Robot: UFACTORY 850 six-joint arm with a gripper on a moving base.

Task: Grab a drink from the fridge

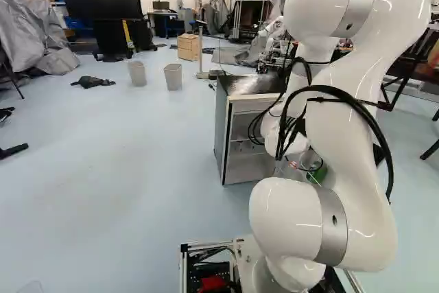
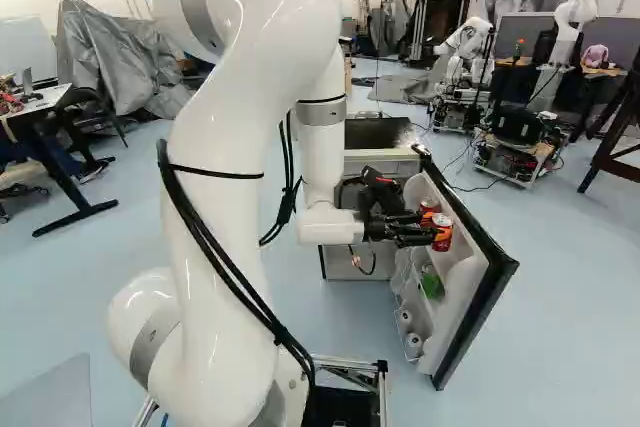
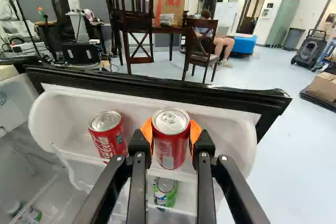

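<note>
In the right base view my gripper (image 2: pixel 434 230) reaches to the top shelf of the open fridge door (image 2: pixel 488 292). The wrist view shows the gripper (image 3: pixel 171 136) shut on a red can (image 3: pixel 171 148), an orange pad on each side of it. The can stands upright in the white door shelf (image 3: pixel 231 129). Beside it is a second red can (image 3: pixel 107 136), slightly apart. A green can (image 3: pixel 165 192) sits on a lower shelf. The fridge body (image 1: pixel 221 135) stands ahead of the base. My arm hides the gripper in the left base view.
The door's black edge (image 3: pixel 157 88) runs just beyond the cans. Two bins (image 1: pixel 173 77) stand on the floor left of the fridge. Another robot (image 2: pixel 465 62) is farther back. Chairs (image 3: pixel 202 45) and a table stand beyond the door.
</note>
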